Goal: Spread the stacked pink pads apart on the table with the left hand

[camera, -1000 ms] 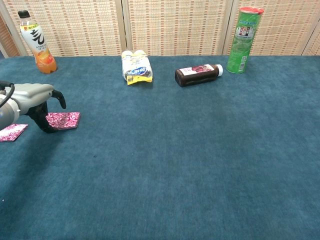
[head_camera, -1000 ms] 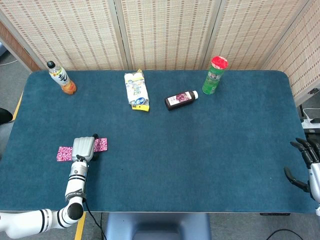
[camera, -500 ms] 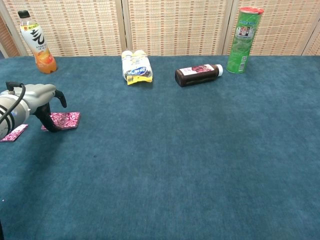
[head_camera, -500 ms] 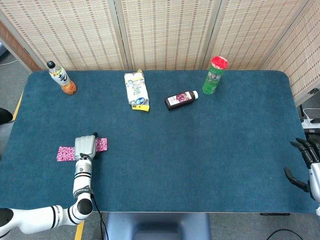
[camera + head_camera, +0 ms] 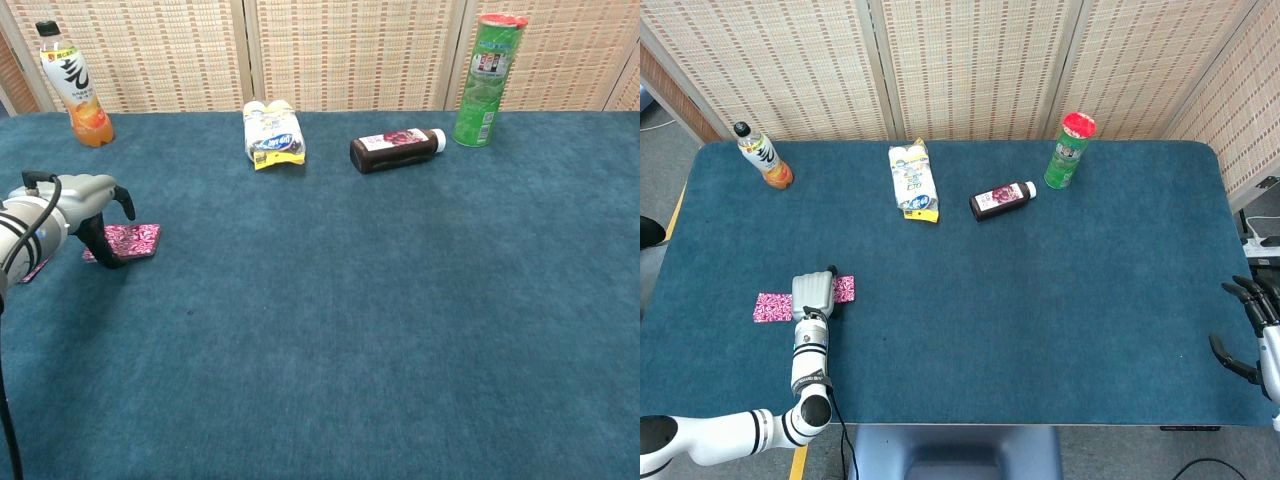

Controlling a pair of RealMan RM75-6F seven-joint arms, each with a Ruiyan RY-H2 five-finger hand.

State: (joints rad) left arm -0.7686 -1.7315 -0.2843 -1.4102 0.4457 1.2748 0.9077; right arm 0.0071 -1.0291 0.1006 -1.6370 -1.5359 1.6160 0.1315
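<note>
The left hand (image 5: pixel 812 294) rests between two pink pads at the near left of the table (image 5: pixel 1040 300), its dark fingers (image 5: pixel 104 245) bent down onto the near edge of the right pad (image 5: pixel 134 240). The left pad (image 5: pixel 770 307) lies just beside the hand on its other side, flat on the cloth, so the two are already apart. The hand seems to press the pad rather than grasp it; whether a finger curls under the edge cannot be told.

To finish the spread well, the fingers should probably bear straight down and slide flat along the cloth, so the pad drags without curling or flipping, then lift cleanly so nothing sticks.

The head view shows both pads in part, with the hand covering the space between them. It alone shows the right hand (image 5: pixel 1255 330), hanging off the table's right edge with fingers apart and nothing in them. The chest view shows instead how the fingertips meet the right pad, and only a sliver of the left pad behind the wrist.
</note>
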